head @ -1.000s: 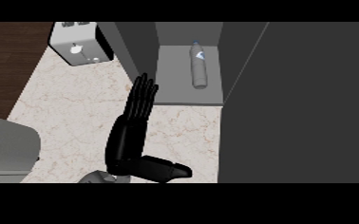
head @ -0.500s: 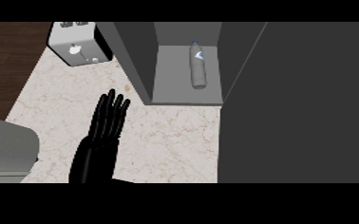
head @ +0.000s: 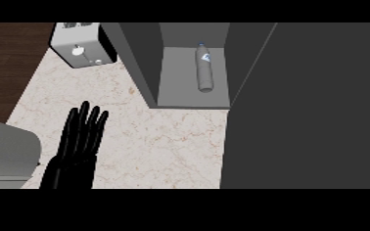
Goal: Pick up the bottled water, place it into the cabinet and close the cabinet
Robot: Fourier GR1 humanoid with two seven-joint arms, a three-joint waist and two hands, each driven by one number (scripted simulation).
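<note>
A: One grey rounded thing (head: 14,152) sat at the far left, is that correct?

B: Yes. It was just to the left of the left hand (head: 74,147), low in the head view. I could not tell what it was. Up and to the left of the hand ran a strip of dark wood (head: 18,63).

A: And how was the hand itself?

B: It lay over the marble counter (head: 166,142), coming in from the lower edge. Its fingers (head: 84,115) were straight and close together, pointing away from the robot. It held nothing and it touched none of the objects.

A: What stood ahead of the fingers?

B: A white toaster (head: 81,46), well beyond the fingertips, at the far side of the counter.

A: And to the right of the hand?

B: The cabinet (head: 137,63) was there, up and to the right, and its front was open. The bottled water (head: 205,71) lay on its side on the floor inside, its cap toward the back and its base toward the front edge. It was nearer to the right wall than to the left wall. It was well apart from the hand.

A: Anything more to the right?

B: A wide dark grey panel (head: 303,107), which looked like the open door. It filled the right side of the view, farthest from the hand.
</note>
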